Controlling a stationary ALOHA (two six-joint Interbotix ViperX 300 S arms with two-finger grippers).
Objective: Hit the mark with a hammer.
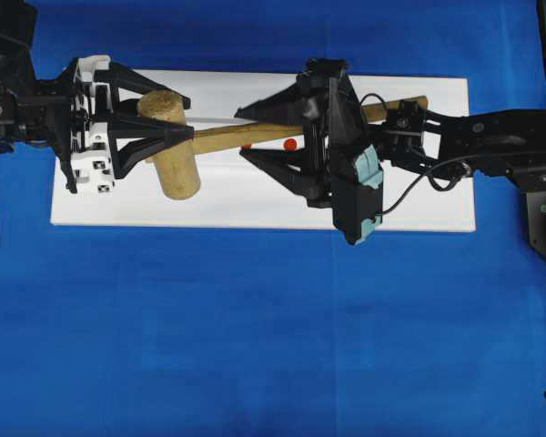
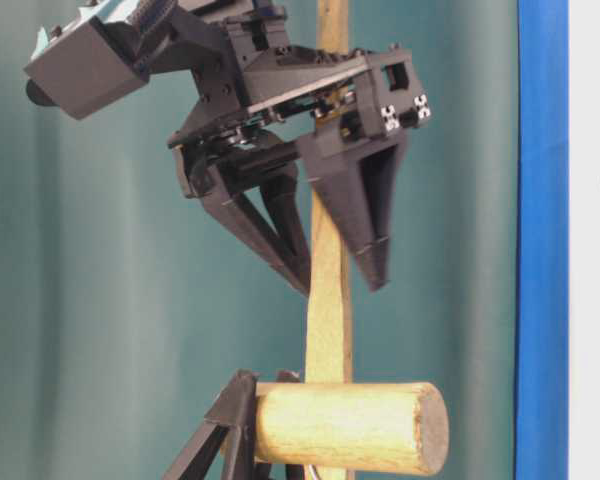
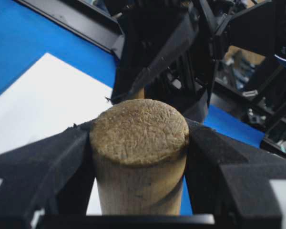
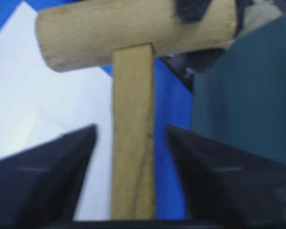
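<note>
The hammer hangs above the white board, its thick cylindrical head at the left end and its slim handle running rightward along the board's length, rising slightly toward the far edge in the overhead view. The head lies crosswise to the handle, one flat end face turned toward the left wrist camera. The left gripper clamps the head, a black finger pressed flat against each side of the wood. The left arm reaches in level from the left edge of the table. Farther along the handle, the right gripper straddles the shaft with its jaws spread; in the right wrist view blue cloth and white board show on either side between wood and fingers, so it grips nothing. The right arm extends in from the right, its wrist rolled, its camera housing tipped toward the near edge. A red mark sits on the board just beside the handle, under the right gripper. Blue cloth covers the table all round.
</note>
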